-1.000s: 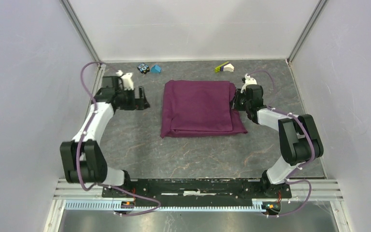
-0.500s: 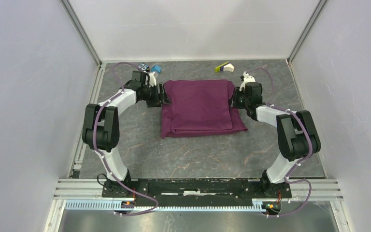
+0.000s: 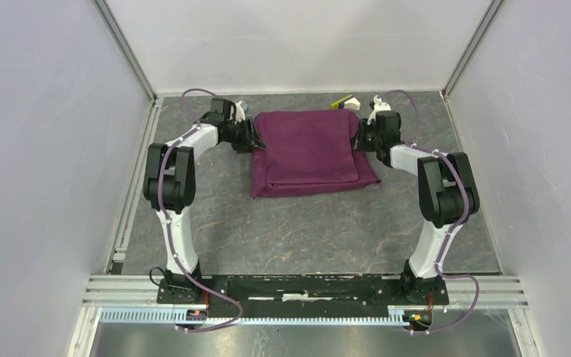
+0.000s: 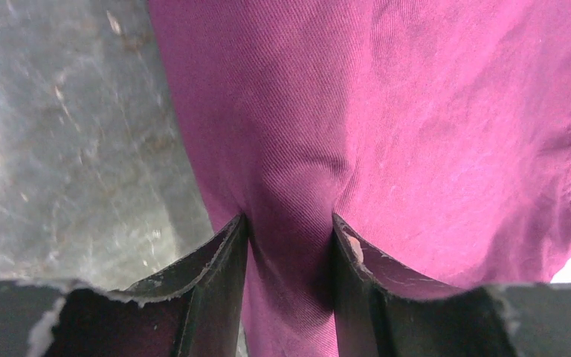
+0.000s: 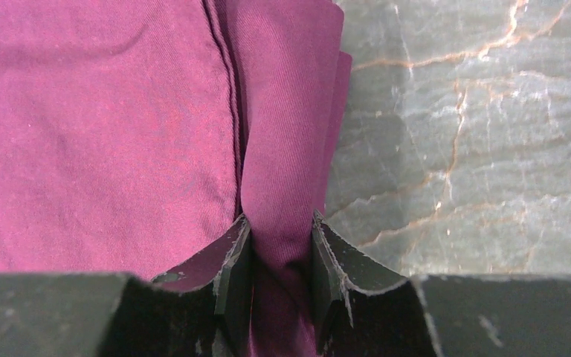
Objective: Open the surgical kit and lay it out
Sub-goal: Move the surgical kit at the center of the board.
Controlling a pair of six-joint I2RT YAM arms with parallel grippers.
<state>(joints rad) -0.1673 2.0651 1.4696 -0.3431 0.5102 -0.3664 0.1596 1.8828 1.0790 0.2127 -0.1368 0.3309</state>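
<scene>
Toward the bench's (image 3: pixel 305 230) far edge, the cloth wrap (image 3: pixel 308 152) lies folded shut. The left fingers (image 4: pixel 219 282) and right fingers (image 5: pixel 232 279) each pinch a fold at its sides. All unwrapping and laying out remains.

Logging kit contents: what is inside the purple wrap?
Nothing inside shows. The wrap is folded shut; only cloth is visible, pinched at its sides by the left end effector and right end effector. Any contents are covered.

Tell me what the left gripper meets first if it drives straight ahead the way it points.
The purple cloth wrap: the left gripper has a fold of it pinched between its fingers, and more wrap fills the line ahead.
</scene>
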